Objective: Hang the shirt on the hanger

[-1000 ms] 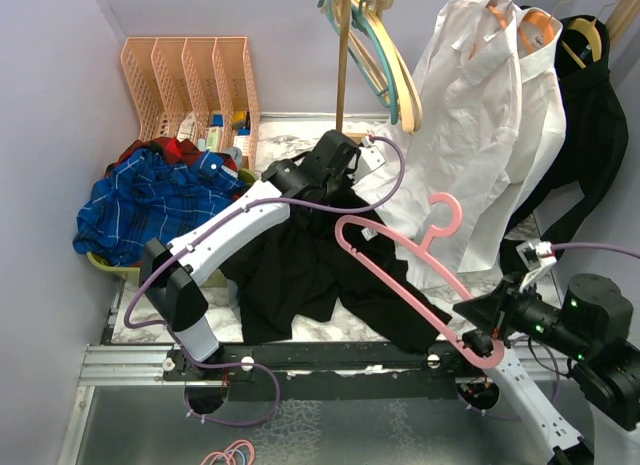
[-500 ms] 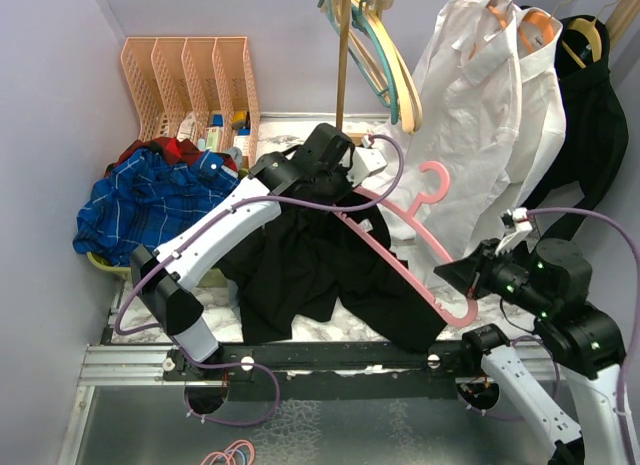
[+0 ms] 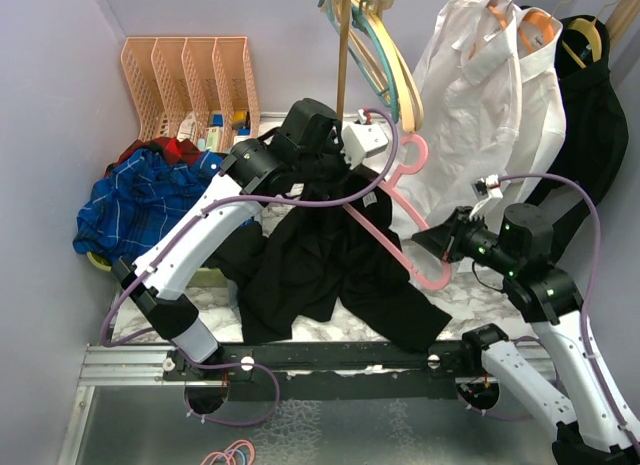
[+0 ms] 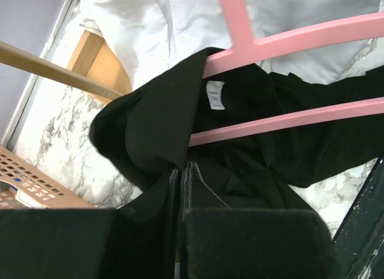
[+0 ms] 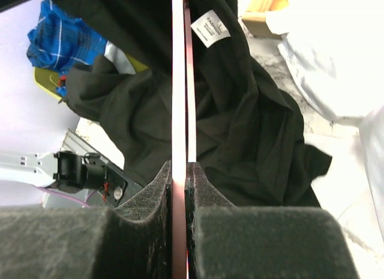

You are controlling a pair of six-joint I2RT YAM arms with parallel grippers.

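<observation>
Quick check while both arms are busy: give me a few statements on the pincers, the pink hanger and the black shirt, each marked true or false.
1. The right pincer is shut on the pink hanger. True.
2. The left pincer is open and clear of the black shirt. False: it is shut on the shirt's fabric.
3. In the left wrist view, the white label shows between the hanger's two bars. True.
4. The hanger hangs by its hook from the rail. False: the right pincer holds it over the table, its hook by the white dress shirt.
</observation>
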